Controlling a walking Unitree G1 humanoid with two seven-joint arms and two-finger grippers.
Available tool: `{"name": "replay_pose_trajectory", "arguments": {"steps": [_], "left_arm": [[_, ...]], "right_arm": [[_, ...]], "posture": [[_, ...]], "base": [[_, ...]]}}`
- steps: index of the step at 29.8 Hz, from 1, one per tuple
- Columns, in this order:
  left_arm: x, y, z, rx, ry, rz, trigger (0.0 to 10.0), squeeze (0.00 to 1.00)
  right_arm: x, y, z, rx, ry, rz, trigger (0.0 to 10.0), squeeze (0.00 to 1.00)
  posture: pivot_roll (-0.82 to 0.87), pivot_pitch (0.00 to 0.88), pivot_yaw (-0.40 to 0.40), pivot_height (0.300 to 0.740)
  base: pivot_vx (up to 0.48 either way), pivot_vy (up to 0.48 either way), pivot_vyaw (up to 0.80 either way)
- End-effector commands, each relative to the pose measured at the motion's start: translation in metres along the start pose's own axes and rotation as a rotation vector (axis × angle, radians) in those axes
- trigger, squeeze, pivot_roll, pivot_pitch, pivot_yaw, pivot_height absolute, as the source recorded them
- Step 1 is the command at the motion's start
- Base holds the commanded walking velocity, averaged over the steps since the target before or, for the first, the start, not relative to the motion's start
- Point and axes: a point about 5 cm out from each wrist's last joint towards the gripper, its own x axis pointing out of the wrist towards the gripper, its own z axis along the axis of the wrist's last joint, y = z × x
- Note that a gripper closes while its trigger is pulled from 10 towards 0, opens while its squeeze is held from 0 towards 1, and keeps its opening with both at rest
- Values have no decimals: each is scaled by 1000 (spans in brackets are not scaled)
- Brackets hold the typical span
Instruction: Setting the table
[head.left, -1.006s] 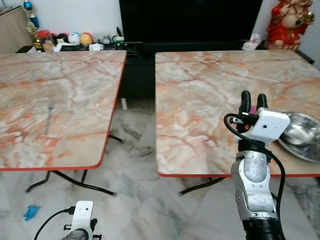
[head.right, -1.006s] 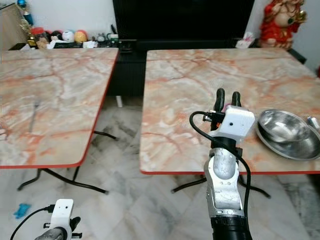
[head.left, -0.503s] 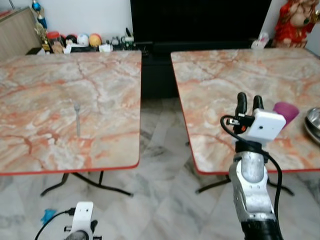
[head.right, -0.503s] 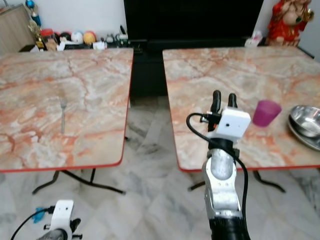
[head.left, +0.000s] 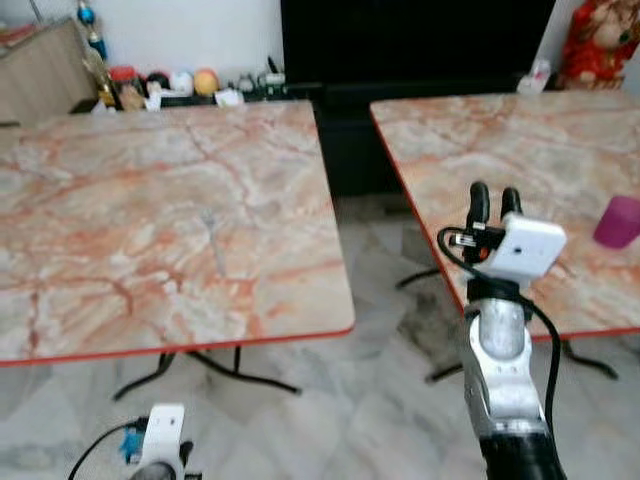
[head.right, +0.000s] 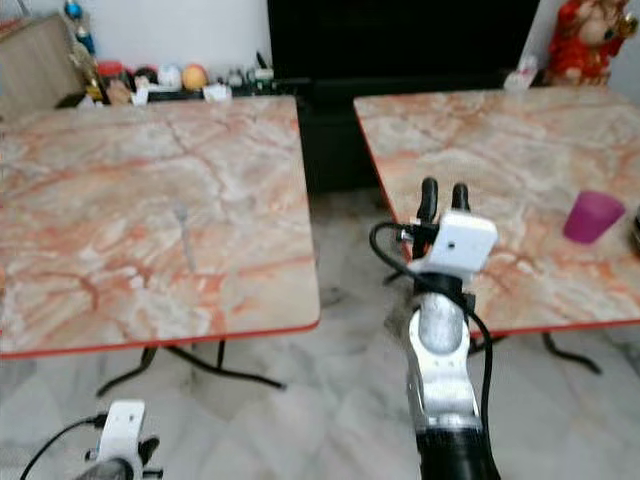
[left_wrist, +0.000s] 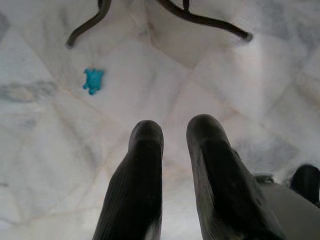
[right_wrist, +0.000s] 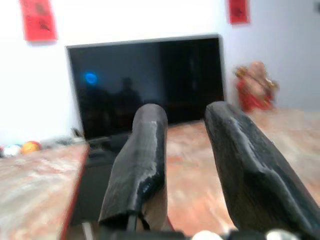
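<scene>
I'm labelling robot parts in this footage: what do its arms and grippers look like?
The right arm is a silver metal tube ending in a black cuff, with a white box-shaped camera housing and a looping black cable. The right gripper has two long, rounded black fingers. The left gripper has matching ribbed black fingers, behind a white housing with a black cable.

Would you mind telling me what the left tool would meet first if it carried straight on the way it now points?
Probably the bare marble floor: the left tool hangs low and points down at it. The blue scrap and table legs lie off to the side of that line.
</scene>
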Motion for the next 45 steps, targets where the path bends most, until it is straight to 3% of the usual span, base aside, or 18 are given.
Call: {"name": "replay_pose_trajectory", "arguments": {"steps": [1, 9, 26, 45], "left_arm": [[0, 6, 0, -6, 4, 15, 10000, 0], [0, 6, 0, -5, 1, 16, 10000, 0], [0, 5, 3, 8, -10, 16, 10000, 0], [1, 2, 6, 6, -18, 6, 10000, 0]], "right_arm": [[2, 2, 3, 9, -9, 3, 10000, 0], [1, 8, 5, 6, -27, 48, 10000, 0], [0, 11, 5, 20, -24, 65, 10000, 0], [0, 10, 0, 29, 6, 56, 10000, 0]], "posture": [[15, 0, 21, 740], [20, 0, 19, 740], [23, 0, 18, 740], [24, 0, 16, 740]], "base": [[0, 394, 0], [0, 375, 166], [0, 0, 738], [0, 0, 0]]}}
